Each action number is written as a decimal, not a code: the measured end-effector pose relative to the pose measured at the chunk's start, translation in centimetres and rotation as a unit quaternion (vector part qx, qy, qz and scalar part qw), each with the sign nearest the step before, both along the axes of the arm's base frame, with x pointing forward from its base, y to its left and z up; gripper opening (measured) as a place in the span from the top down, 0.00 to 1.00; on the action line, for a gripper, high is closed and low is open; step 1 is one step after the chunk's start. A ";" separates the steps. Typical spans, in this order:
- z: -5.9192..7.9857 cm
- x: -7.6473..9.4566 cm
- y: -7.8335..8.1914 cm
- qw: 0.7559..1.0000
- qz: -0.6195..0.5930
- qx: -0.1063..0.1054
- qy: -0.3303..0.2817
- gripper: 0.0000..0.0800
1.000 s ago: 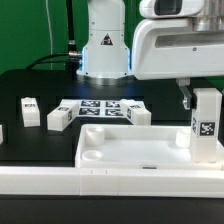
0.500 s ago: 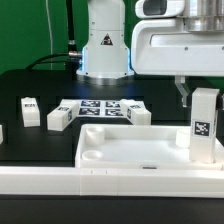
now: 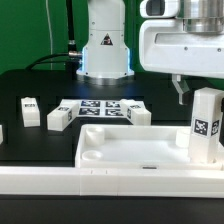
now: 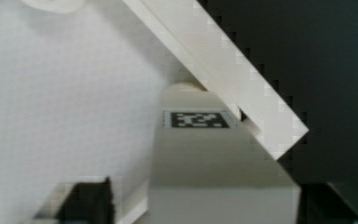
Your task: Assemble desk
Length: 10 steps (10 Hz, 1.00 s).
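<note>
The desk's white slab [image 3: 130,150] lies flat at the front, rim up, with round sockets in its corners. One square white leg [image 3: 207,125] with a black-and-white tag stands upright in the corner at the exterior view's right. My gripper [image 3: 203,97] hangs over the top of that leg, and its one visible dark finger [image 3: 180,93] stands a little off the leg's side. In the wrist view the tagged leg [image 4: 197,120] lies between the dark fingertips [image 4: 87,203] of my gripper [image 4: 202,205], which is open. Three loose legs [image 3: 29,110] [image 3: 58,118] [image 3: 140,115] lie on the black table.
The marker board [image 3: 100,108] lies flat behind the slab, in front of the arm's white base [image 3: 105,50]. A long white rail [image 3: 60,181] runs along the front edge. A white piece [image 3: 2,131] shows at the exterior view's left edge.
The jaws have spread apart and let go of the upright leg. The gripper has stayed over the same spot. The leg stays standing in its corner.
</note>
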<state>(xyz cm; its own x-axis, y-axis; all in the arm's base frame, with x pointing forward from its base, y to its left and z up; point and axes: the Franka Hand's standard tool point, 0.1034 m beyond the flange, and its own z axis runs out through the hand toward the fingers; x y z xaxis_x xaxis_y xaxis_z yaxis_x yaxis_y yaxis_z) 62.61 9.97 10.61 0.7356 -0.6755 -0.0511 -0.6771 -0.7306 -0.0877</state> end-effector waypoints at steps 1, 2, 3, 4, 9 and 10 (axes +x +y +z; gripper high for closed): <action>-0.1 -0.1 -0.1 1.000 0.030 -0.001 0.000 0.25; -0.2 -0.2 -0.1 0.999 0.048 -0.002 0.001 0.20; -0.3 -0.3 -0.1 0.997 0.083 -0.002 -0.001 0.20; -0.3 -0.3 -0.1 0.989 0.148 -0.004 -0.007 0.19; -0.2 -0.3 0.4 0.913 0.407 -0.012 -0.024 0.19; -0.1 -0.3 0.3 0.898 0.439 -0.011 -0.026 0.19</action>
